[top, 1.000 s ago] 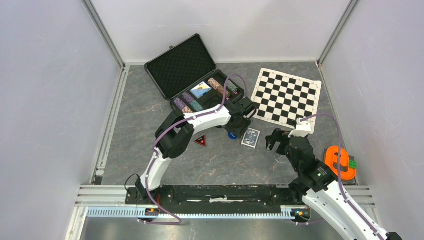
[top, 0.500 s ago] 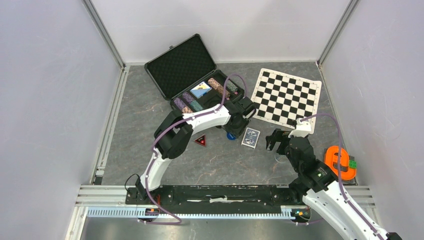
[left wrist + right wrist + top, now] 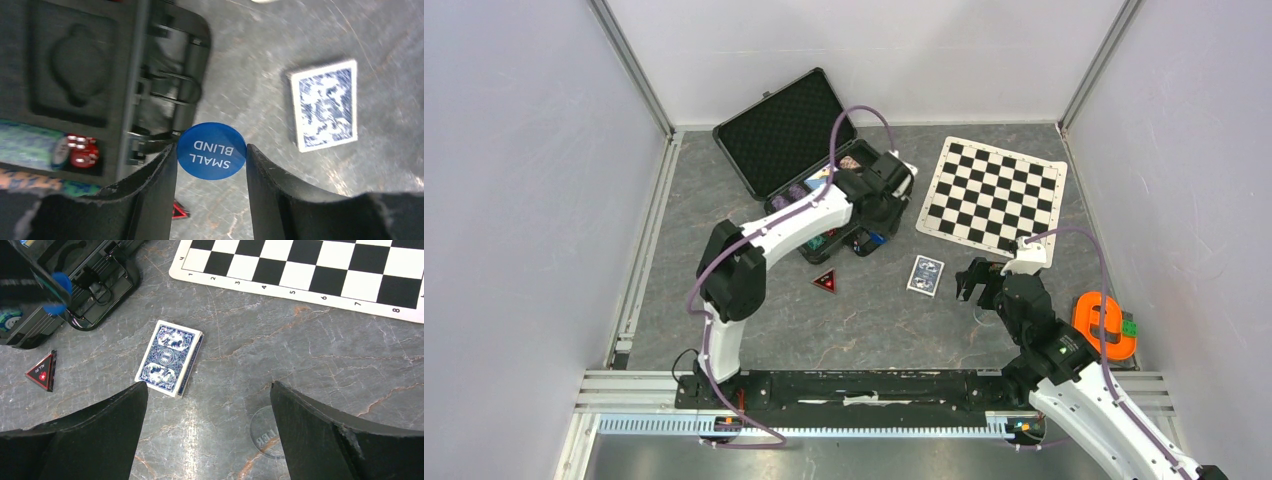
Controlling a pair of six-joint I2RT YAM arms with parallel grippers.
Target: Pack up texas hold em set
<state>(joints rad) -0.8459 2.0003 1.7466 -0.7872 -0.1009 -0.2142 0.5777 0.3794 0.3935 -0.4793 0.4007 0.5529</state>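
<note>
Packing status: you're partway. A chip stack point(image 3: 25, 142) and red dice point(image 3: 82, 152) sit in the foam tray of the briefcase point(image 3: 786, 130), and the lid stands open.
Left pincer point(image 3: 210, 147): pinching the blue "SMALL BLIND" button point(image 3: 211, 151) by its rim. It is held above the case's front edge near the handle point(image 3: 175, 95), not yet in the foam.
Right pincer point(image 3: 209, 385): spread wide with nothing in it, hanging over the worktop point(image 3: 874, 330) near the card deck point(image 3: 170, 357).
Still out: the deck lies flat on the worktop, apart from the case. A red-and-black triangular token point(image 3: 42, 371) lies to the left of the deck. After those, you have the lid to shut.
Left wrist only: shows an empty foam recess point(image 3: 70, 65) beyond the dice. That's probably the button's slot.
Right wrist only: shows a clear round disc point(image 3: 265, 437) on the worktop. I can't tell what it is.
Top view only: shows both arms together, plus the whole chess mat point(image 3: 994, 195) and the orange object point(image 3: 1104, 325). Leave both out.
</note>
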